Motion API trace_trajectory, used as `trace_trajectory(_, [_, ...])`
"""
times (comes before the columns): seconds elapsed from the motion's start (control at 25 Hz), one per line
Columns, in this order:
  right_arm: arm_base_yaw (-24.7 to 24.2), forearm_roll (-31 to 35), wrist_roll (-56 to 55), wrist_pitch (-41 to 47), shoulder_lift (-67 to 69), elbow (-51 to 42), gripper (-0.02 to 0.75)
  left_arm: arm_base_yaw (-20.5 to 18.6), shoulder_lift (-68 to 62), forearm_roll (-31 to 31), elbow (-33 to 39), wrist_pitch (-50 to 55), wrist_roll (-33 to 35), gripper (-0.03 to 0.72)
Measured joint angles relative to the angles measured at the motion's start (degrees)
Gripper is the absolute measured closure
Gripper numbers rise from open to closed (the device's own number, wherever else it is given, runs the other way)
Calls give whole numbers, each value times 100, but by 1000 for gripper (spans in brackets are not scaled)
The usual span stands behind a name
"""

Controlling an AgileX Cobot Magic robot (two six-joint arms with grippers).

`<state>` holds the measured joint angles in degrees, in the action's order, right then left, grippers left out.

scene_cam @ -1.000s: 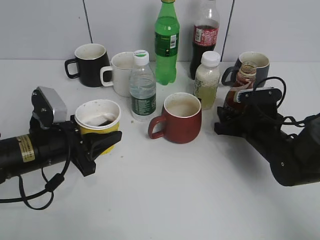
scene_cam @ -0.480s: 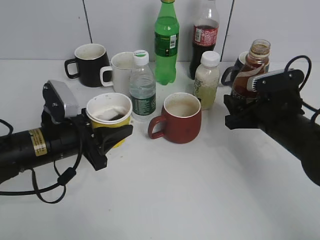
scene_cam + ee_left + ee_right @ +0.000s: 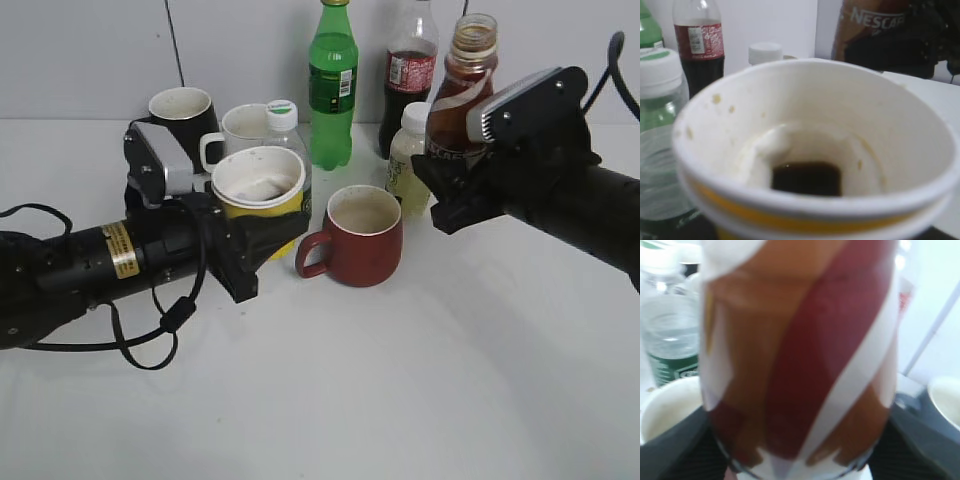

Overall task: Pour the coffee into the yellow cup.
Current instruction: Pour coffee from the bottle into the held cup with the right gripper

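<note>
My left gripper is shut on the yellow cup and holds it above the table, left of the dark red mug. The cup fills the left wrist view, with a little dark liquid at its bottom. My right gripper is shut on the coffee bottle, brown with a white swirl, its open clear neck upright. It is held high, right of the cup. The bottle fills the right wrist view and also shows in the left wrist view.
A dark red mug stands between the grippers. Behind are a water bottle, a white mug, a black mug, a green bottle, a cola bottle and a milky bottle.
Both grippers have risen and moved toward the middle. The yellow cup went up and right; the coffee bottle went up and left, off the table.
</note>
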<state>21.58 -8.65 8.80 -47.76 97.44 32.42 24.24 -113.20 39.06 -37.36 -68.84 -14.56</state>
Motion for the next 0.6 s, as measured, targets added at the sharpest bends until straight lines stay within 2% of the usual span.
trace_trajectory(0.16, [137, -211, 427, 567, -6, 375, 220, 182, 0, -5, -102, 0, -28, 362])
trace_trajectory(0.32, [320, -226, 1129, 783, -6, 607, 220, 317, 0, -39, -114, 0, -46, 362])
trace_trajectory(0.56, [496, -289, 2254, 1112, -11, 947, 220, 334, 0, -9, -236, 6, -296, 362])
trace_trajectory(0.6, [496, -283, 2479, 1112, -11, 976, 220, 334, 0, 177, -355, 25, -390, 362])
